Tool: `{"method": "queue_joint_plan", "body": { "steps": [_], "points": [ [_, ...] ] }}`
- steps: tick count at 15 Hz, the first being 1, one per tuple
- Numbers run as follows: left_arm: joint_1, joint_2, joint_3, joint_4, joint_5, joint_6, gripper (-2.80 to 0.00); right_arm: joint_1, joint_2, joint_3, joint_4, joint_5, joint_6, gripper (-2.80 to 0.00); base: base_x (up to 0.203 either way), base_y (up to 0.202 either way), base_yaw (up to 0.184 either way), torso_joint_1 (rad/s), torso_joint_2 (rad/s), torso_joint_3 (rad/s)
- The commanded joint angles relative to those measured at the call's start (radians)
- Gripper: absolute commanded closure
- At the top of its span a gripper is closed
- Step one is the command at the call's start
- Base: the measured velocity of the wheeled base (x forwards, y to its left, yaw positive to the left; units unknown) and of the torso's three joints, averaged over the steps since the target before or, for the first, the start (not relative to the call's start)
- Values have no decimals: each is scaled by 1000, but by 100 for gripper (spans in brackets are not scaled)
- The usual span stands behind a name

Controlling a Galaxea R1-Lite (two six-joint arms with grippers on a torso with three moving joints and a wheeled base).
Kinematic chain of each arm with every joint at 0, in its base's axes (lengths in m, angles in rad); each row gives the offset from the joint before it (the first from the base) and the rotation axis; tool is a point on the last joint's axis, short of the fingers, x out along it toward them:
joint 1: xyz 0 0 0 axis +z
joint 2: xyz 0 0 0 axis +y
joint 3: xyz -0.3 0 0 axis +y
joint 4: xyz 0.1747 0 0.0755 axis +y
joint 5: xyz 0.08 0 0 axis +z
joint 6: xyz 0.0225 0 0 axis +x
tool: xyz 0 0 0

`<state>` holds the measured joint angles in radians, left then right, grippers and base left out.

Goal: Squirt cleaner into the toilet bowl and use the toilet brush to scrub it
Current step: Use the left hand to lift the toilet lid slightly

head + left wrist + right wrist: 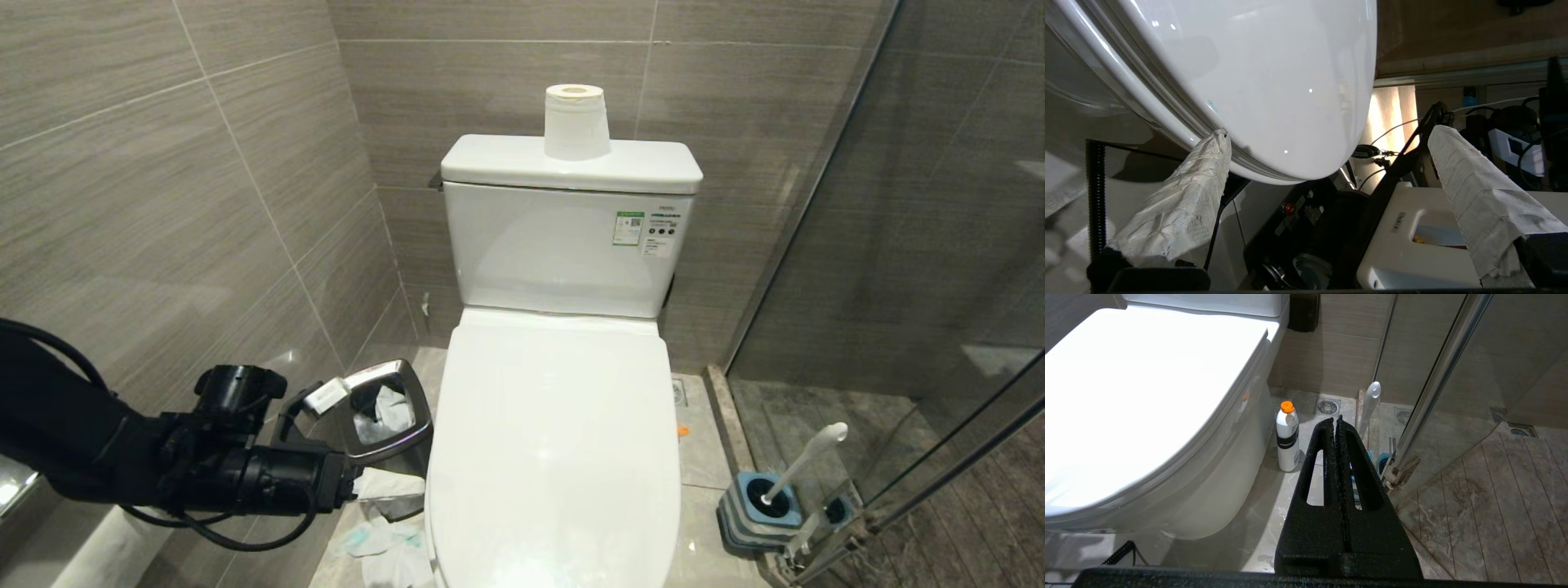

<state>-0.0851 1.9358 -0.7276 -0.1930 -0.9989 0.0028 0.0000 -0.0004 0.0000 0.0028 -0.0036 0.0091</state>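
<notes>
The toilet bowl (1220, 477) is covered by its shut white lid (555, 441), so its inside is hidden. My left arm (245, 478) reaches in low from the left toward the toilet's front. My left gripper (1329, 132) is open wide, its fingers (1184, 204) wrapped in white paper. One fingertip touches the seam under the lid's edge and the other stands clear beyond the lid's front. The toilet brush (804, 461) leans in its grey-and-blue holder (759, 510) right of the toilet. A white cleaner bottle (1287, 437) with an orange cap stands beside the bowl. My right gripper (1336, 418) hangs shut and empty above the floor.
A steel waste bin (388, 416) holding tissue stands left of the toilet, close to my left arm, with crumpled paper (392, 547) on the floor. A toilet roll (576, 122) sits on the tank. A glass shower door (898, 286) bounds the right; tiled wall bounds the left.
</notes>
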Motion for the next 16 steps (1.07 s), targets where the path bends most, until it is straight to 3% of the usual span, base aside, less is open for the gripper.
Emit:
{"method": "queue_joint_plan", "body": {
  "steps": [1, 7, 13, 16],
  "points": [
    [-4, 63, -48, -2, 5, 8, -280, 0, 0, 2, 0, 1, 0, 0, 0, 0, 0, 0, 0, 0],
    [-9, 126, -75, -2, 139, 14, -280, 0, 0, 2, 0, 1, 0, 0, 0, 0, 0, 0, 0, 0],
    [-34, 126, -77, 11, 143, 13, -280, 0, 0, 2, 0, 1, 0, 0, 0, 0, 0, 0, 0, 0],
    [-35, 103, -72, 89, 143, 14, -280, 0, 0, 2, 0, 1, 0, 0, 0, 0, 0, 0, 0, 0]
  ]
}}
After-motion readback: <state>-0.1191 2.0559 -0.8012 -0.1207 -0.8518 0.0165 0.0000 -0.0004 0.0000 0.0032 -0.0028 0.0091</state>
